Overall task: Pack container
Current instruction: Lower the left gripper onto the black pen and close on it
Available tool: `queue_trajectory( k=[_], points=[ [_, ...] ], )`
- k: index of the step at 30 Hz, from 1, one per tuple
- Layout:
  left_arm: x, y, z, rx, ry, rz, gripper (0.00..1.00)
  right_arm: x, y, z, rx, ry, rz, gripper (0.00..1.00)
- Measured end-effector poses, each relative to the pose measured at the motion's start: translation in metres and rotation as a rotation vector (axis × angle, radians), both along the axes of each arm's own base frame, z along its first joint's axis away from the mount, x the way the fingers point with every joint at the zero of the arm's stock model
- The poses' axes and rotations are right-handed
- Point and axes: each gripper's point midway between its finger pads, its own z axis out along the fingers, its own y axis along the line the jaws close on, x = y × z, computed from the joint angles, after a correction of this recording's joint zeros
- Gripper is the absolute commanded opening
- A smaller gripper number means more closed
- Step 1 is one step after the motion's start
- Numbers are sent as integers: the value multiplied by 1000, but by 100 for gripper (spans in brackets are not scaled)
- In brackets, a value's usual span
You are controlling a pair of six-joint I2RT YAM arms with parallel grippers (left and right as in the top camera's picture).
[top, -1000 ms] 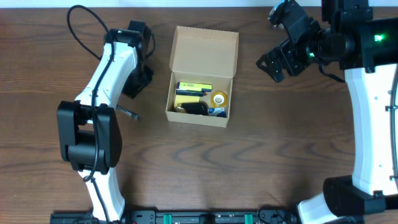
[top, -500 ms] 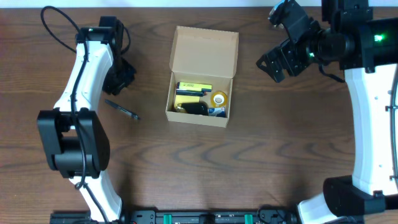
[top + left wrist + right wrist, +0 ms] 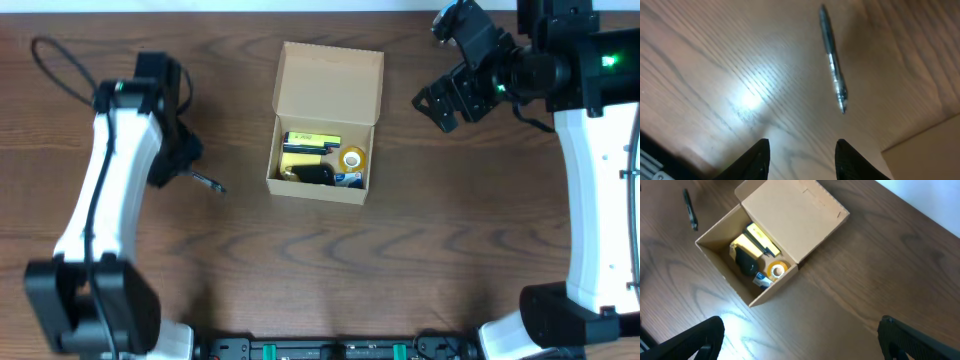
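One pen [image 3: 833, 62] lies at one o'clock from our left gripper [image 3: 801, 152], running twelve-to-six; its jaws are parted, empty.

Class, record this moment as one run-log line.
left gripper: open, empty, near pen | right gripper: open, empty | container: lid open, items inside | pen: on table, outside container

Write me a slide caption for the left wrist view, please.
Left gripper, jaws apart and empty, hovers over the wooden table short of a loose pen.
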Motion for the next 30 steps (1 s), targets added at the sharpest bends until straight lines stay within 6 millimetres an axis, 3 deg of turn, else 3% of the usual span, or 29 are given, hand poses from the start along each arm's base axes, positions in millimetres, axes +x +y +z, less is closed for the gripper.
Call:
queue_trajectory(
  k=[6, 9, 19, 30],
  points=[
    [-15, 2, -29, -4, -20, 8, 45, 0, 0, 0, 0, 0, 0, 99],
    [-4, 5, -44, -7, -75, 24, 50, 0, 0, 0, -1, 0, 0, 99],
    [3, 5, -85, -50, -163, 196, 51, 0, 0, 0, -1, 0, -1, 99],
    [35, -3, -120, -122, -223, 311, 51, 0, 0, 0, -1, 0, -1, 99]
  ],
)
